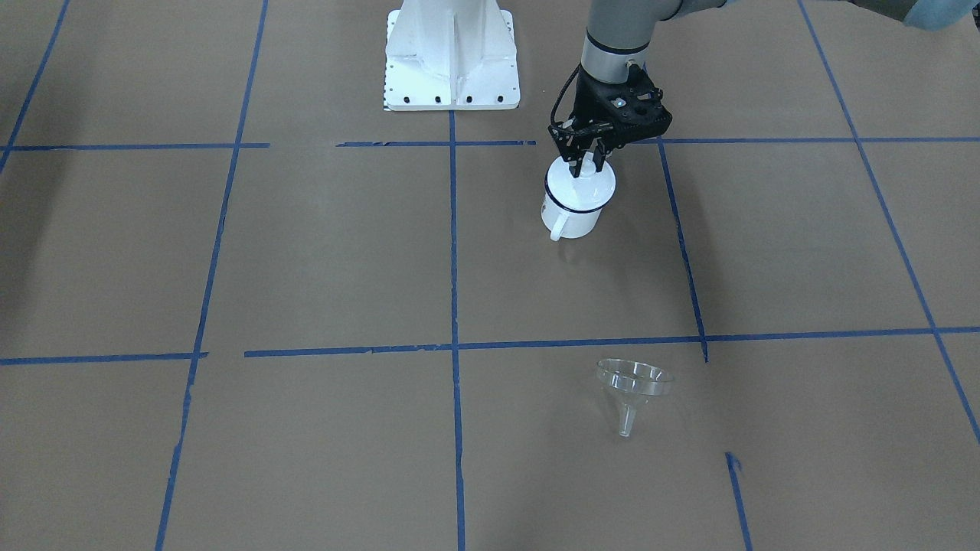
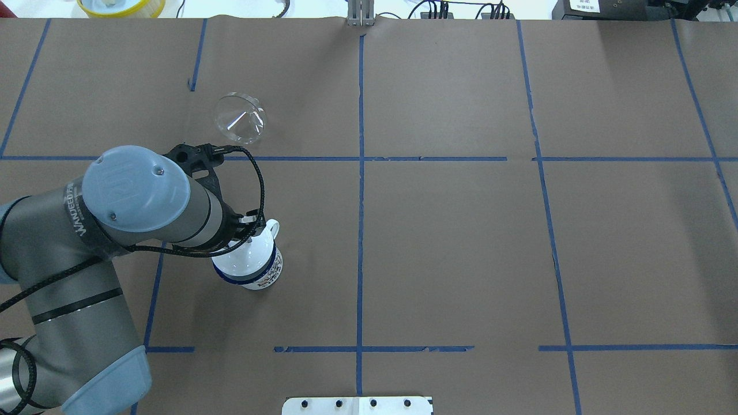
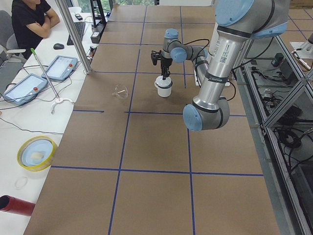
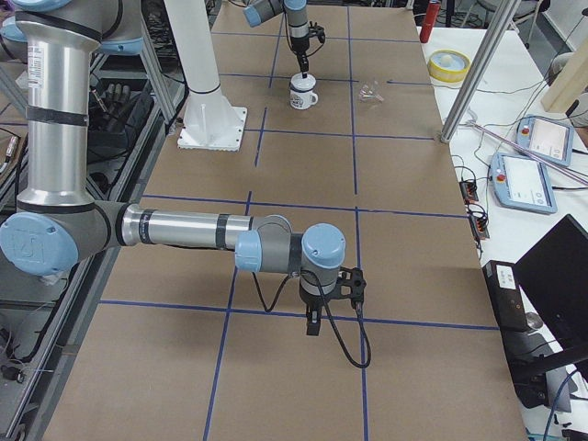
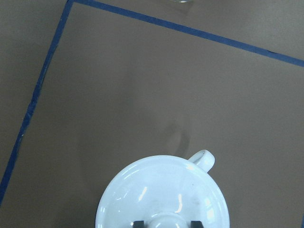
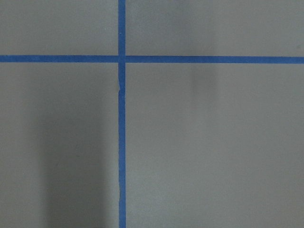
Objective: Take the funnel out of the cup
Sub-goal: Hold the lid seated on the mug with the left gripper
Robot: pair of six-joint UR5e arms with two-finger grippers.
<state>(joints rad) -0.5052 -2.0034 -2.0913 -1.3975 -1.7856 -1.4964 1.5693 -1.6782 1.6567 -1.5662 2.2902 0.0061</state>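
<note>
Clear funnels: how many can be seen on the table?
1. The clear funnel lies on the table, apart from the cup, whose white lid the left gripper grips. Nothing suggests a hidden one.

My left claw (image 1: 586,168) is matt black, plastic by the look of it. The round white lid with a knob (image 5: 161,190) shines glossy and smooth, as does the white enamel mug with a dark blue rim (image 1: 570,216). The small clear plastic funnel (image 1: 634,386) glints. The brown paper tabletop (image 1: 321,252) is matt, and its blue tape strips (image 1: 453,252) are smooth.
</note>
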